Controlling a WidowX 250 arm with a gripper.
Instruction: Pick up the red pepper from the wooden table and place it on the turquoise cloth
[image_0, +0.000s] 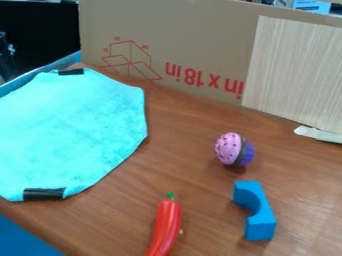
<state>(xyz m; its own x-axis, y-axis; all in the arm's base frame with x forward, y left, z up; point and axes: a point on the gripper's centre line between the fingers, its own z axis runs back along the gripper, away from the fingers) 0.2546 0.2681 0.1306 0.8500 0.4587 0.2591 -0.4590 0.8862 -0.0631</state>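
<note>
One toy cupcake (231, 149), a blue block (261, 216) and a red pepper (165, 227) lie apart; the tool's grip and nearness I cannot tell.

From my camera I can read one line of red print (204, 80) on the cardboard (194, 35) standing at the back of the table. It stands upside down to me; turned the right way up, it says "in x 18 in". Its start lies right by the edge of the pale panel (294, 75). To the left of the print I see a red line drawing of a box (130, 57), with tiny marks around it that I can't make out. A blue and white item (312, 6) at the top right carries lettering too small for me to read.
</note>
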